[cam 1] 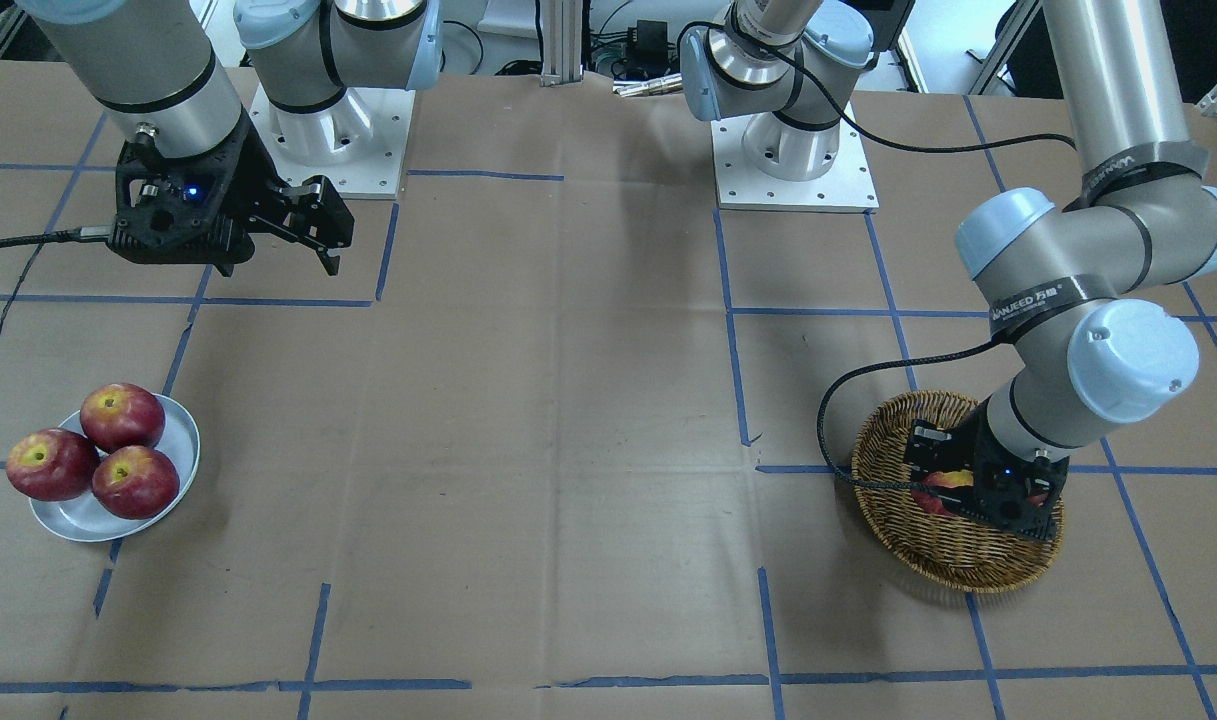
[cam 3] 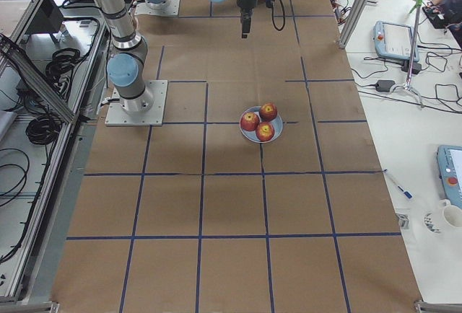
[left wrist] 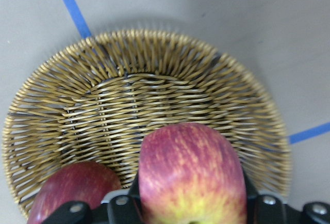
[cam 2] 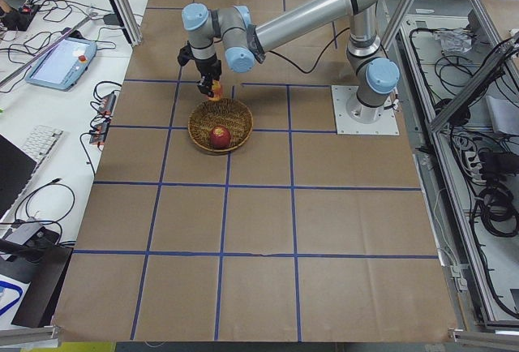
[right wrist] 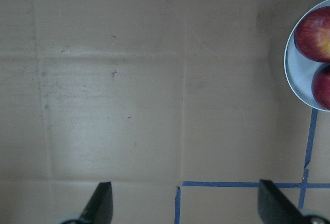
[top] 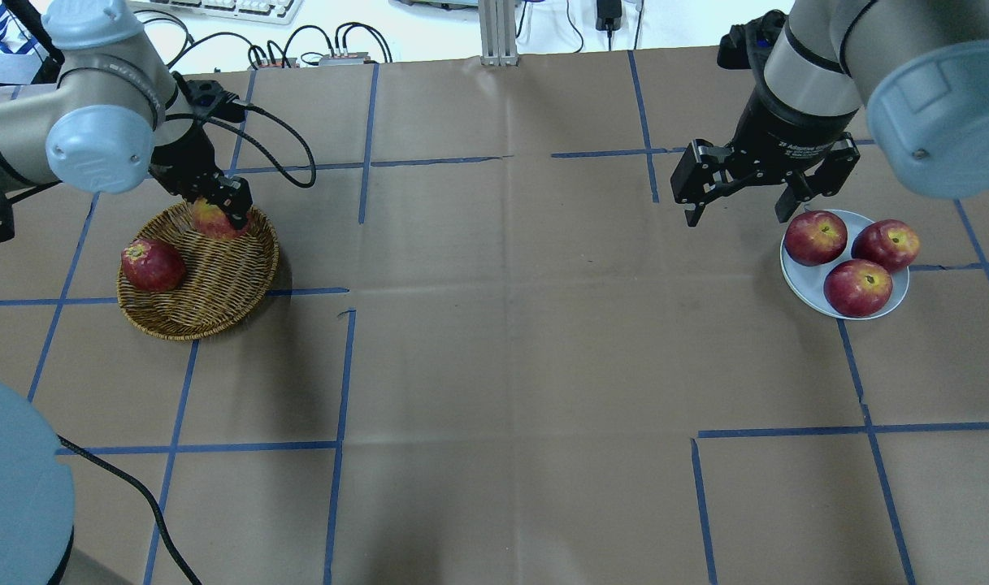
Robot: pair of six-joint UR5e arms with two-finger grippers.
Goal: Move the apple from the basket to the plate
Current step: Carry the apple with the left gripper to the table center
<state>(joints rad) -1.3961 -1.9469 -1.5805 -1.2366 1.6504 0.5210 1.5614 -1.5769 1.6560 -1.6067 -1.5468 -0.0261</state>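
My left gripper (top: pixel 218 213) is shut on the lighter, yellow-streaked apple (top: pixel 206 221) and holds it just above the far part of the wicker basket (top: pixel 206 305). The left wrist view shows this apple (left wrist: pixel 191 172) between the jaws, with the basket (left wrist: pixel 154 79) below. The pale blue-grey plate (top: pixel 796 280) sits at the right with three dark red apples on it. My right gripper (top: pixel 736 215) is open and empty, hanging above the table just left of the plate, whose rim shows in the right wrist view (right wrist: pixel 291 79).
One dark red apple (top: pixel 153 264) lies in the basket's left part. Blue tape lines cross the brown paper table. The left arm's cable (cam 1: pixel 838 420) loops beside the basket. Both arm bases (cam 1: pixel 793 160) stand at the robot's edge.
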